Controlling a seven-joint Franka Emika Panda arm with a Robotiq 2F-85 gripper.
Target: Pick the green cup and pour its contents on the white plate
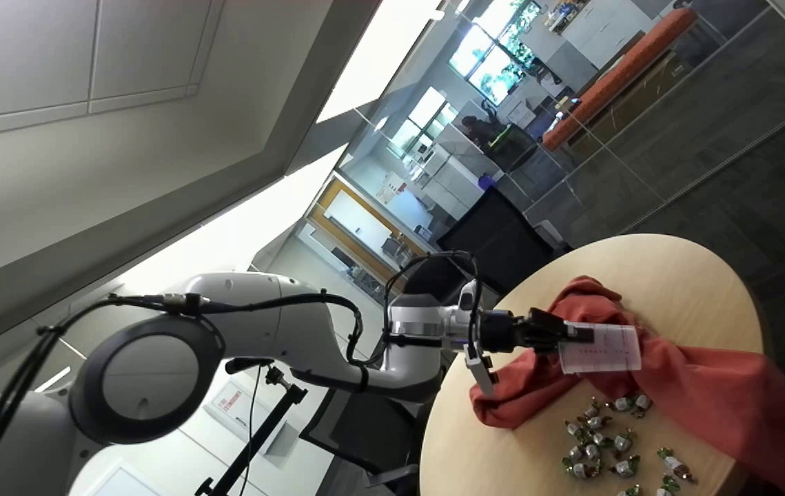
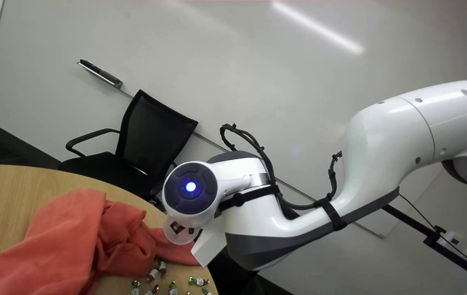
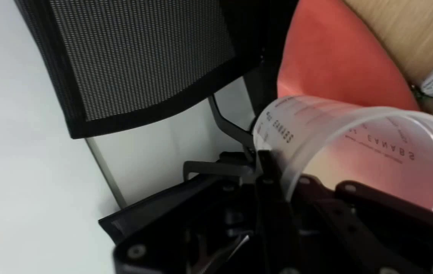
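Wrist view: at lower right, the hand (image 3: 288,182) is pinching the cup (image 3: 370,156), seemingly emptied; setting it down is probably remaining.

We see a smooth, wood-grained table (image 1: 699,296), soft matt cloth (image 1: 706,389) hanging over its edge, shiny twist-wrapped candies (image 1: 625,467), a printed cup (image 1: 607,355) of smooth translucent plastic, a glossy robot arm (image 2: 385,135) and a coarse-mesh office chair (image 3: 144,57).
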